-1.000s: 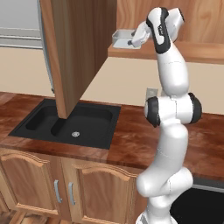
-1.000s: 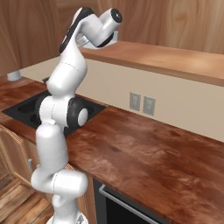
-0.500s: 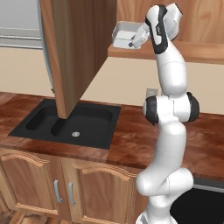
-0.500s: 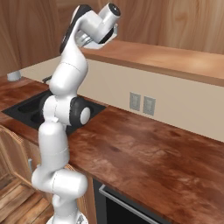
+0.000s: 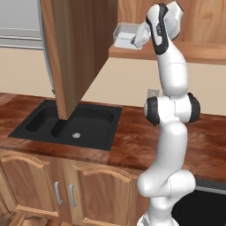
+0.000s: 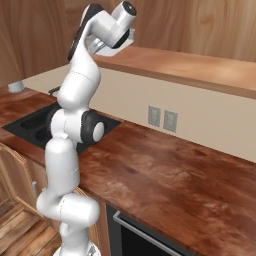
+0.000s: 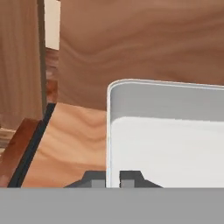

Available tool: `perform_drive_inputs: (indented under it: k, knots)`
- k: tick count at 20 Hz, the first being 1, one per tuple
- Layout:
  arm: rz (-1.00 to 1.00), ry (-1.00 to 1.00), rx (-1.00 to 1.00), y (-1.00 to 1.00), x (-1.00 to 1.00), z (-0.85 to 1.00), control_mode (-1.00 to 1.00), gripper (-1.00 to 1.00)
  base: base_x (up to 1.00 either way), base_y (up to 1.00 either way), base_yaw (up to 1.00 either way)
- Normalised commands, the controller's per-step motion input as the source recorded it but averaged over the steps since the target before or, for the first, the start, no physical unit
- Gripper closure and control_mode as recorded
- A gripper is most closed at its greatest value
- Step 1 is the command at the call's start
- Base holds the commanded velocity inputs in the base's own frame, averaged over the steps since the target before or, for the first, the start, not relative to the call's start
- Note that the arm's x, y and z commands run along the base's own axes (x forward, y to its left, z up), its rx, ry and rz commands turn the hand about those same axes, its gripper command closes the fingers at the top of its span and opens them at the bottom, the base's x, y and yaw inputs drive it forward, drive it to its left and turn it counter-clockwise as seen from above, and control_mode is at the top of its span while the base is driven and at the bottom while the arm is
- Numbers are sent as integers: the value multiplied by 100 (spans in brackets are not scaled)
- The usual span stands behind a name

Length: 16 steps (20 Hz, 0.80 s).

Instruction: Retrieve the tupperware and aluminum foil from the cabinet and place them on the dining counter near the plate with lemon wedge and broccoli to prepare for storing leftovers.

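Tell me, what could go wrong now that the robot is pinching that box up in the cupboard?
The gripper has its jaws shut on just one thin wall of the tupperware, so the box might tip or slip out when lifted. The open cabinet door hangs close beside it, so swinging out could bump it. A dropped box could land in the sink below.

The tupperware (image 5: 125, 36) is tilted, partly lifted off the cabinet (image 5: 81, 53) shelf, above the sink (image 5: 70, 126) in the surface (image 5: 132, 141).
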Motion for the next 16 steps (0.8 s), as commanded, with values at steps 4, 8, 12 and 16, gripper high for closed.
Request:
perform_drive_inputs:
  k: [4, 8, 12, 16]
  knots:
    - [0, -43, 0, 0, -12, -55, -100, 100, 0, 0, 0]
    - [0, -56, -3, 0, -64, -74, -100, 100, 0, 0, 0]
    - [0, -53, -3, 0, -97, -34, -100, 100, 0, 0, 0]
    - [0, -25, 0, 0, -100, 4, -100, 100, 0, 0, 0]
